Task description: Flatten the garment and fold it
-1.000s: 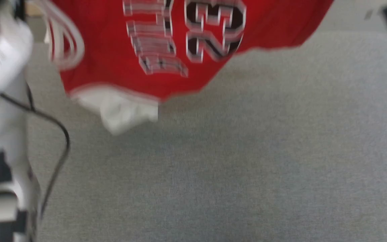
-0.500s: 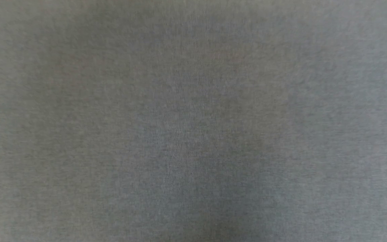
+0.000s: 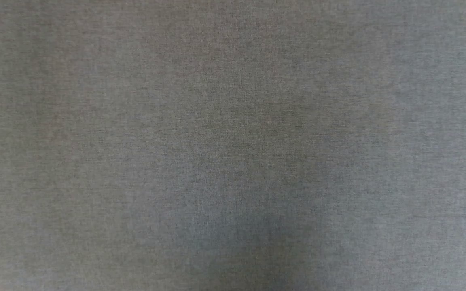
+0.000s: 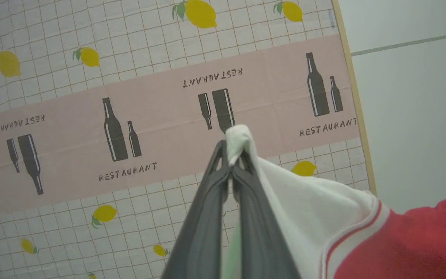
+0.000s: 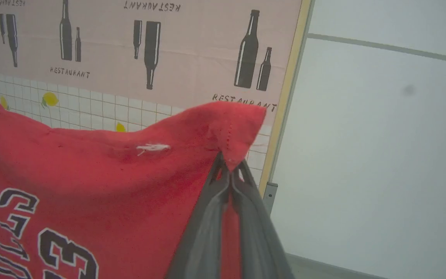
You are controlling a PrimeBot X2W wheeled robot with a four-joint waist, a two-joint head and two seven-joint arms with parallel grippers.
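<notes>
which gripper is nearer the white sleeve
Left. The left gripper is shut on the white sleeve itself, pinching its tip. The right gripper is shut on a red corner of the shirt instead.

The head view was dim and flat: the grey woven surface (image 3: pixel 95 81) looked soft, with a vague darker shadow at its near edge, in the middle. Both wrist views were bright under even, diffuse light. The printed tablecloth (image 4: pixel 161 116) was crisp; the left gripper (image 4: pixel 230 164), close to the lens, blurred slightly. A faint dark smudge (image 5: pixel 409 90) marked the pale wall (image 5: pixel 362 162).
</notes>
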